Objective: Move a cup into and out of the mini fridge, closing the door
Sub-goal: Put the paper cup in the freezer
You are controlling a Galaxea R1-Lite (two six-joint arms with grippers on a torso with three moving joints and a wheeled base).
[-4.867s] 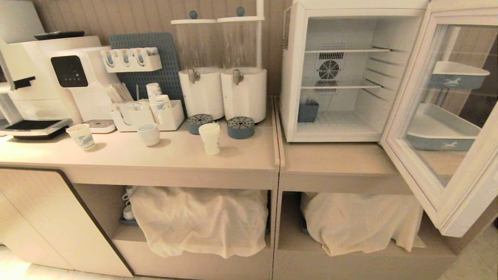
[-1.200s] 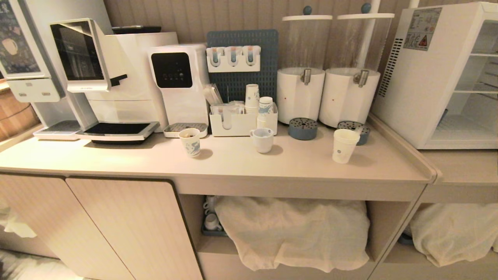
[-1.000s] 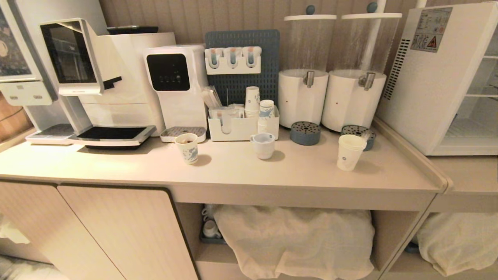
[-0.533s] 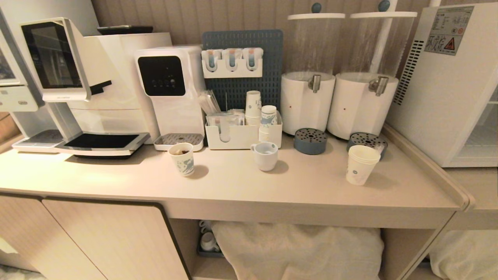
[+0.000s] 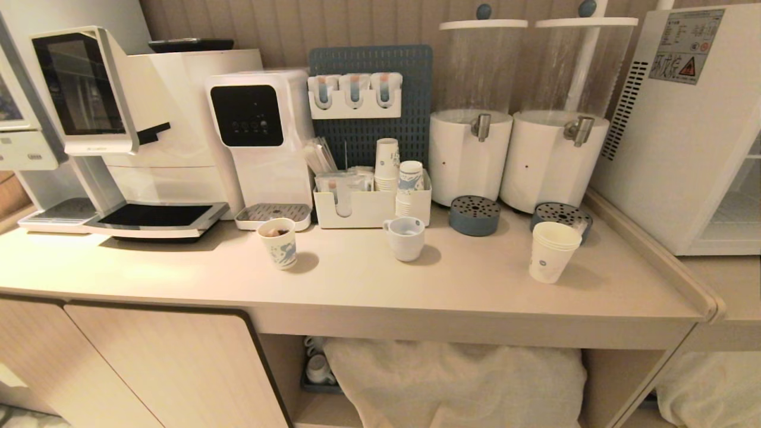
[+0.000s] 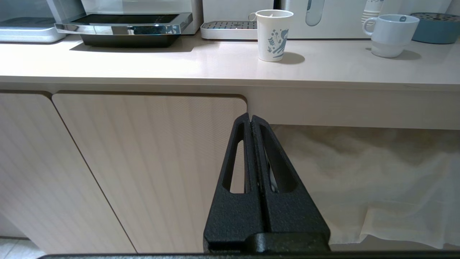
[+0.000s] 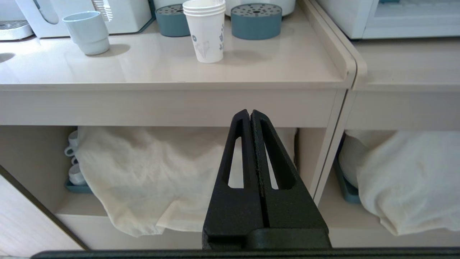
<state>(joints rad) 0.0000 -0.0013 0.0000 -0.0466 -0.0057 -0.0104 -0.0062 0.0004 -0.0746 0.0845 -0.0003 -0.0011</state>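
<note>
The cup (image 5: 551, 252), tall, white, with a small blue logo and a layered rim, stands upright on the counter (image 5: 452, 288) near its right end; the right wrist view shows the cup (image 7: 207, 32) too. At the far right stands the mini fridge (image 5: 678, 131), white with vent slots and a warning sticker; its door is out of view. Neither arm shows in the head view. My left gripper (image 6: 250, 118) is shut and empty below the counter edge, in front of a cabinet door. My right gripper (image 7: 250, 114) is shut and empty, below the counter edge and lower than the cup.
A patterned paper cup (image 5: 278, 244) and a white mug (image 5: 405, 238) stand on the counter. Behind are a coffee machine (image 5: 113, 119), a water dispenser (image 5: 261, 137), a caddy of stacked cups (image 5: 371, 202), two drink dispensers (image 5: 517, 154) and two blue drip discs (image 5: 474, 215). White cloths (image 7: 143, 172) fill the shelves below.
Over the last second the whole head view shifted as the camera moved closer and slightly left; in the last half second it stayed still. Nothing on the counter moved.
</note>
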